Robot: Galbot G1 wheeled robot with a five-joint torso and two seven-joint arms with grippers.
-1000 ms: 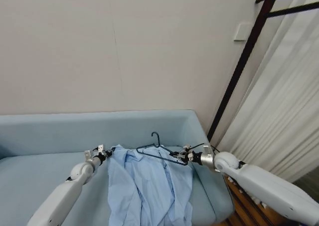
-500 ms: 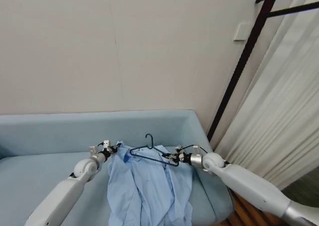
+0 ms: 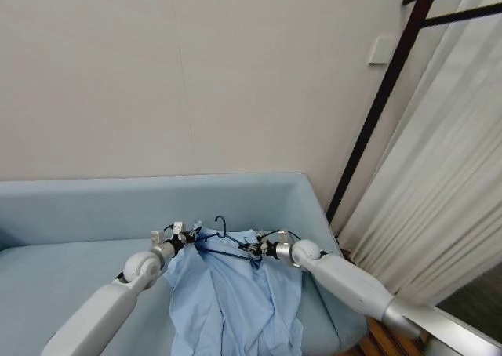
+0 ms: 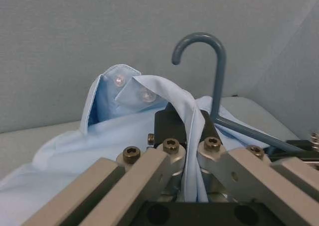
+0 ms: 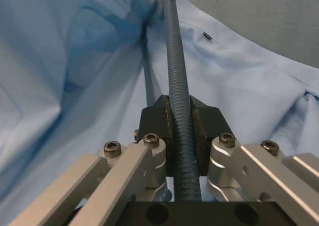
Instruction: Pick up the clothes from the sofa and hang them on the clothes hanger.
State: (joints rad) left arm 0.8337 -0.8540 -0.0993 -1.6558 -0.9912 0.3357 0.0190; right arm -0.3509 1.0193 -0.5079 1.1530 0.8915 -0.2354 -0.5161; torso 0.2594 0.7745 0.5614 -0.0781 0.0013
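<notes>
Nearest, the shirt (image 3: 235, 309) draped down over the sofa (image 3: 70, 207) seat, its collar end raised between the arms. Just beyond, the left gripper (image 4: 187, 131) was clamped on a fold of collar fabric. The right gripper (image 5: 180, 119) was closed tight around the hanger (image 4: 218, 81) bar, whose far end reached into the shirt by the neck. Threading looked partly done, the shoulders seemingly not yet seated. Farther off to the right, the rack (image 3: 380, 105) stood well apart, so carrying and hanging were left.
</notes>
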